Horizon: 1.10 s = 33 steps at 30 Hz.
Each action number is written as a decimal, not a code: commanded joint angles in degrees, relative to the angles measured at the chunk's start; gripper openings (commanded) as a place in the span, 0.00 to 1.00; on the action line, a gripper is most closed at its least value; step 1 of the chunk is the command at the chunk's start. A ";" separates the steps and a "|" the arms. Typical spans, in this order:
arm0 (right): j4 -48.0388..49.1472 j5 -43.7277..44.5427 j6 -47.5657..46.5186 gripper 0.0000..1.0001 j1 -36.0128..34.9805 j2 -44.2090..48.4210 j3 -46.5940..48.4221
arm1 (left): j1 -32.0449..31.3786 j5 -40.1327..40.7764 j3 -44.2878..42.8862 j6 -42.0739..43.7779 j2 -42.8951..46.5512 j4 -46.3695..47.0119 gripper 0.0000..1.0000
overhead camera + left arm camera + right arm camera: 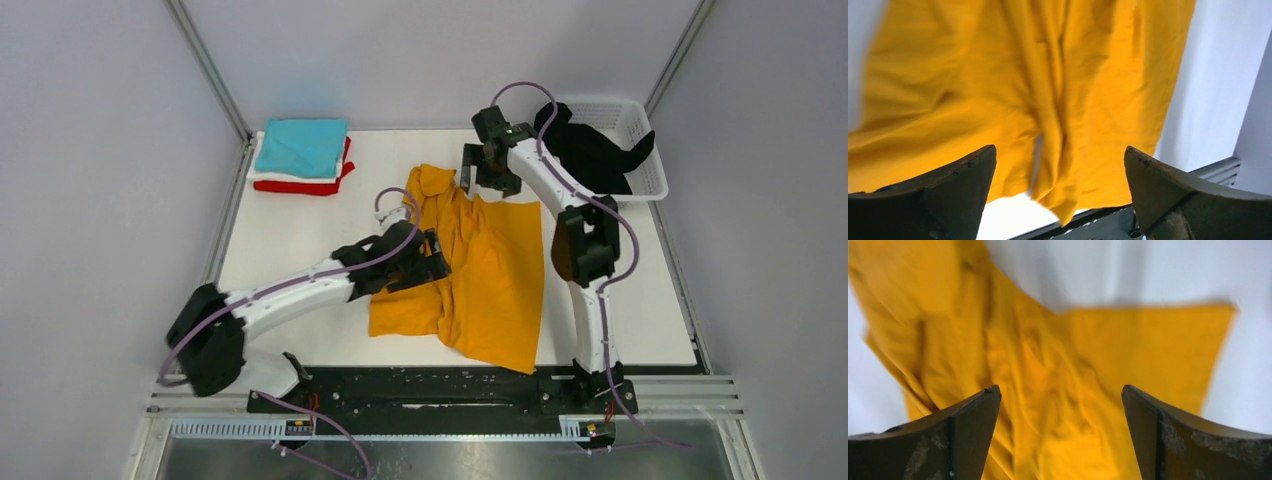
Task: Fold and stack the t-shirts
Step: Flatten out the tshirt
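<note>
A mustard-orange t-shirt [490, 280] lies crumpled in the middle of the table, filling the left wrist view [1013, 90] and the right wrist view [1058, 385]. My left gripper [430, 262] hovers over its left side, jaws wide open with nothing between them [1060, 160]. At the shirt's far edge near the collar, my right gripper [488, 170] also stands open and empty [1060, 400]. A folded stack sits at the far left: teal t-shirt [300, 146] on top, white [275, 177] and red [310, 187] beneath. A black t-shirt [590, 152] lies in the basket.
The white lattice basket [648, 170] stands at the far right corner of the white table [290, 240]. Metal frame posts rise at both far corners. A black rail [430, 390] runs along the near edge between the arm bases.
</note>
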<state>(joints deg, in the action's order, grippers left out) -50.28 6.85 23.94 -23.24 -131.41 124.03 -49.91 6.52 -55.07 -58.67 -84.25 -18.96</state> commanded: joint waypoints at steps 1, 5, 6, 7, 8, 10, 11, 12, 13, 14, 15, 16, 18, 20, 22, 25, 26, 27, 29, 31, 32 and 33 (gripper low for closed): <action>3.21 7.60 -0.41 0.99 -0.14 19.94 -19.65 | 0.20 10.43 7.38 1.61 13.19 -13.37 0.99; 17.20 9.49 4.77 0.99 -0.13 42.19 -48.28 | 0.35 12.13 16.88 -1.14 24.14 -19.77 0.99; 19.43 9.29 6.26 0.99 -0.13 46.66 -53.83 | 0.35 12.09 18.54 -1.63 26.11 -21.07 0.99; 21.65 8.82 7.26 0.99 -0.13 50.79 -59.27 | 0.48 12.11 20.09 -2.15 27.60 -22.20 0.99; 23.38 8.09 8.21 0.99 -0.13 54.51 -63.83 | 0.63 12.00 21.39 -2.61 28.78 -22.82 0.99; 25.22 7.14 10.43 1.00 -0.18 60.90 -72.13 | 1.10 12.17 23.59 -2.95 29.93 -22.54 0.98; 25.95 6.91 11.86 1.00 -0.14 63.74 -75.52 | 1.49 12.11 24.28 -2.97 29.85 -22.00 0.95; 26.65 6.37 13.01 0.99 -0.15 66.03 -78.74 | 1.89 11.92 24.53 -2.56 29.38 -21.22 0.92; 27.14 5.47 13.92 0.99 -0.18 68.01 -81.35 | 2.29 11.91 24.39 -1.98 28.56 -20.53 0.89; 27.24 4.24 14.48 1.00 -0.14 69.87 -83.40 | 2.64 12.04 23.54 -1.49 27.40 -20.27 0.85; 27.14 3.30 14.77 1.00 -0.12 71.36 -85.09 | 2.70 12.10 22.43 -0.92 26.00 -20.13 0.82; 26.86 2.85 15.41 0.99 -0.13 72.95 -86.60 | 2.74 12.03 21.49 -0.12 23.86 -19.88 0.81; 26.31 2.84 15.85 0.99 -0.13 75.79 -89.04 | 2.76 10.94 19.89 1.53 20.69 -18.62 0.78; 24.58 4.44 16.03 1.00 -0.13 78.07 -90.57 | 2.72 8.91 18.78 2.39 17.49 -18.13 0.74; 22.15 6.35 15.96 1.00 -0.14 79.82 -91.11 | 2.64 7.74 17.45 2.21 14.71 -19.93 0.67; 19.64 8.27 15.68 0.99 -0.13 81.85 -91.24 | 1.73 8.65 16.90 1.72 12.71 -22.03 0.63; 19.38 8.56 15.45 0.99 -0.16 82.42 -91.49 | 1.63 8.71 17.24 1.58 12.41 -22.08 0.62; 19.12 8.73 15.29 1.00 -0.14 83.00 -91.89 | 1.58 8.66 17.68 1.22 12.12 -21.90 0.62; 18.50 8.88 15.17 0.99 -0.14 83.44 -92.32 | 1.57 7.98 18.53 1.01 11.33 -20.36 0.61; 17.50 8.87 14.89 1.00 -0.18 83.60 -92.63 | 1.51 6.33 18.82 1.00 9.88 -18.52 0.61; 16.98 8.94 14.68 0.99 -0.14 83.80 -92.77 | 1.49 5.48 18.71 0.98 8.89 -17.62 0.60; 16.39 9.05 14.48 1.00 -0.20 83.90 -92.90 | 1.30 4.91 18.50 1.07 7.98 -16.77 0.60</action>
<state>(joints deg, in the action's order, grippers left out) -30.74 13.08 38.44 -23.24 -48.34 31.92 -48.12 14.55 -36.14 -57.36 -73.76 -38.92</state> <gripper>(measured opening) 0.993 0.605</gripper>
